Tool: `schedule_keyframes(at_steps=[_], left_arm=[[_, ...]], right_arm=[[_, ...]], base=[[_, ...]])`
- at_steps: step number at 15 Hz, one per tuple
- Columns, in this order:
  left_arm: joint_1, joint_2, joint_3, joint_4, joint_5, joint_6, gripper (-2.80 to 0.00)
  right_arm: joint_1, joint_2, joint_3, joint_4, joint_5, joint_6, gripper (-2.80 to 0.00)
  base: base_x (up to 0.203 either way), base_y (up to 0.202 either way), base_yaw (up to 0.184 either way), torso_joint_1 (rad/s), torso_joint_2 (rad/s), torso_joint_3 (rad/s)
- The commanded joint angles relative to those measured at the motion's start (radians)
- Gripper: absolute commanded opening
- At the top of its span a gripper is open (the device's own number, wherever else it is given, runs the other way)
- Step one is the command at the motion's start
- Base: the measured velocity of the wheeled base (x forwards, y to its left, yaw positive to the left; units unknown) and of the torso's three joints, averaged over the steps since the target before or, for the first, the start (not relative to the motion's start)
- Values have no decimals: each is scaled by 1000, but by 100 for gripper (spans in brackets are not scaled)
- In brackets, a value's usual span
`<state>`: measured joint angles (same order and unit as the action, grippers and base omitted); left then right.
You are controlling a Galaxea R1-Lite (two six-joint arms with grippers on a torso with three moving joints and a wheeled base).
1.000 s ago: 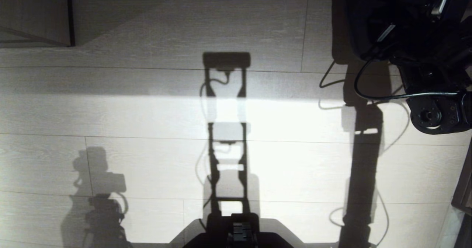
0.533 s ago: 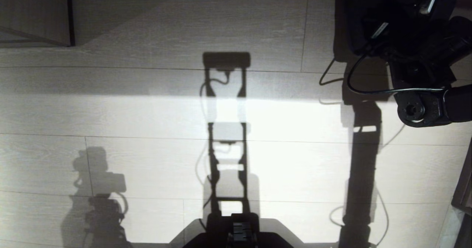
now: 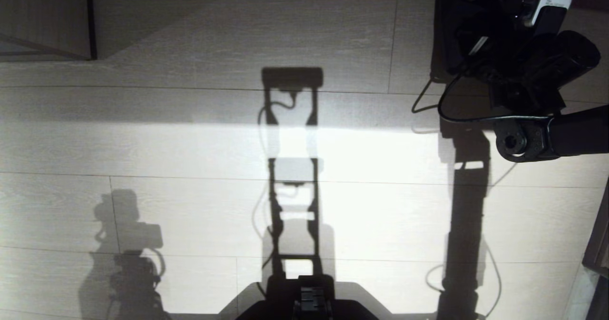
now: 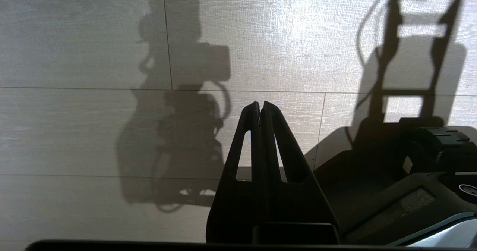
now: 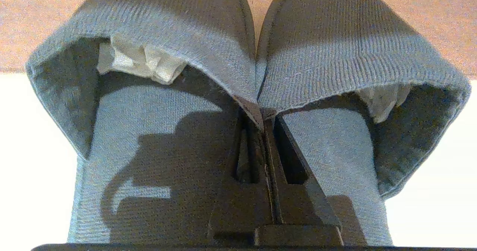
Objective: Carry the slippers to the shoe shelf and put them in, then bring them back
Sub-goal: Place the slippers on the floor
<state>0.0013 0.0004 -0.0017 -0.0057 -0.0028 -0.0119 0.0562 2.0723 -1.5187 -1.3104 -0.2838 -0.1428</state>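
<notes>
- Floor (image 3: pixel 190 144): pale wood-grain boards, a bright band of light across the middle, with shadows of the robot's mast and arms cast on it.
- Furniture corner (image 3: pixel 43 20): grey-brown wood-grain panel at far left of the head view, standing on the floor.
- Robot base (image 3: pixel 309 305): dark front edge at the near side of the head view.
- Right arm (image 3: pixel 571 134): reaches in from the right side, a black cable looping beside it.
- Slippers (image 5: pixel 253 49): slate-blue pair, side by side and touching, toes pointing away from the wrist; pale paper stuffing shows inside each toe.
- Right gripper (image 5: pixel 261 120): jaws closed, pinching the two inner upper edges of the slippers together.
- Left gripper (image 4: pixel 260 107): jaws closed on nothing, hanging over the floor beside the base.
</notes>
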Motion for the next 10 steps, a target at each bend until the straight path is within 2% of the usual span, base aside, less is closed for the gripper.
schedule_keyframes(at_steps=[1,6,10], left_arm=[[0,0,0,0,1,0,-280],[0,0,0,0,0,0,-280],[0,0,0,0,0,0,-280]], right_arm=[[1,1,0,-9,-3,-4,-280],[1,-9,3,-7,-38,-28,-280],[1,-17,8,-4,-37,-23,-280]], base=[[0,0,0,0,0,0],[0,0,0,0,0,0],[0,0,0,0,0,0]])
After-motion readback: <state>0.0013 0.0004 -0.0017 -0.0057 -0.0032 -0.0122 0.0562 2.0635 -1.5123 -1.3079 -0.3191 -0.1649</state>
